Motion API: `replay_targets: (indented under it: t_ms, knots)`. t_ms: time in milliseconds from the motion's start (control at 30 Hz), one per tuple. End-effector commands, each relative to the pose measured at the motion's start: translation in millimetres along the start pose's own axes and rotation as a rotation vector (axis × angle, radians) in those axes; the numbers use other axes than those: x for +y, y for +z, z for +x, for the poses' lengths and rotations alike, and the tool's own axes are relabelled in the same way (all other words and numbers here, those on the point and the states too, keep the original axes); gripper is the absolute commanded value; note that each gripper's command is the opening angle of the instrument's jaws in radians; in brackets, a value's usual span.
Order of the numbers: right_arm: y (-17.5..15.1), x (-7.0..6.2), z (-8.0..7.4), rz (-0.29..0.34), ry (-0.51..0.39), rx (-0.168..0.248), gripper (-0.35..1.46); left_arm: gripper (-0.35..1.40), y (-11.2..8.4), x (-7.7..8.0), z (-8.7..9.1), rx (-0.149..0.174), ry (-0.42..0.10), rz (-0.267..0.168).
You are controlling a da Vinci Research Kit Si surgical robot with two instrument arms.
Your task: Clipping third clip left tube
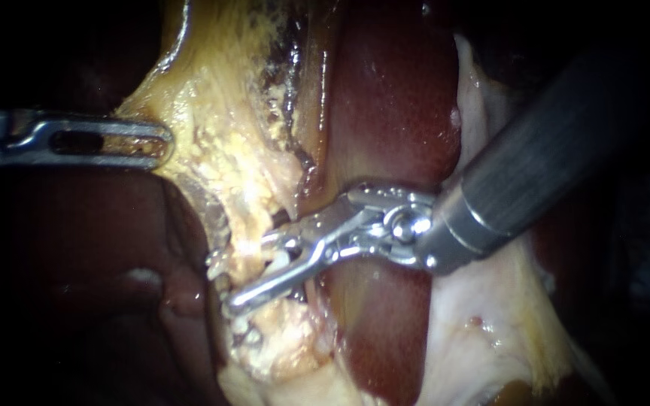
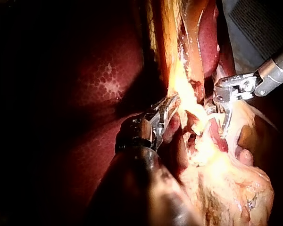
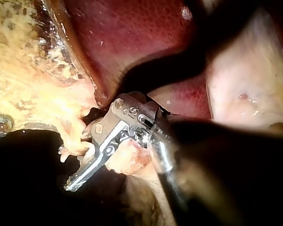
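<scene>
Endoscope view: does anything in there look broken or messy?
The yellow crumbly tissue between the silver left instrument and the grey-shafted right instrument looks ragged and torn, with dark patches along its edge beside the dark red liver.

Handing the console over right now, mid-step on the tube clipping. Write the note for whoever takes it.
Left instrument: shut on the yellow fatty tissue, drawing it away from the liver.
Right instrument: open, straddling the pale tube below that tissue.
Done: right instrument is placed across the tube.
Left: it has not closed yet. Probably close it on the tube, then open and back off while the left instrument holds tension.
Clips on the tube are too unclear to count.
</scene>
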Motion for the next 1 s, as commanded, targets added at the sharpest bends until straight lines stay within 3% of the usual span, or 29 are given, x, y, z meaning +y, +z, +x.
replay_targets:
  t_ms: [33,333,400,467,500,567,667,1000]
  knots:
    - [0.0,0.1,0.2,-0.009,0.026,0.005,0.52,-0.35,0.0,0.0,0.0,0.000,0.000,-0.001]
    - [0.0,0.5,0.7,-0.042,0.158,0.038,0.42,-0.35,0.1,0.0,0.1,-0.001,0.000,-0.001]
    - [-0.1,0.6,0.7,-0.045,0.164,0.041,0.25,-0.35,0.1,0.0,0.1,-0.001,0.000,-0.002]
    - [-0.5,0.6,0.6,-0.054,0.164,0.049,-0.24,-0.35,0.2,0.0,0.1,-0.001,0.000,-0.002]
    - [-0.6,0.6,0.5,-0.074,0.146,0.071,-0.35,-0.35,0.2,0.0,0.1,-0.001,0.000,-0.002]
    - [-0.9,0.9,0.6,-0.135,0.116,0.090,-0.35,-0.35,0.2,0.0,0.2,-0.001,0.000,-0.002]
    - [-1.5,1.2,0.4,-0.180,0.118,0.074,-0.35,-0.35,0.2,0.0,0.2,-0.001,0.000,-0.002]
    - [-2.3,1.4,0.2,-0.161,0.121,0.057,-0.35,-0.35,0.2,0.0,0.2,-0.002,0.000,-0.002]
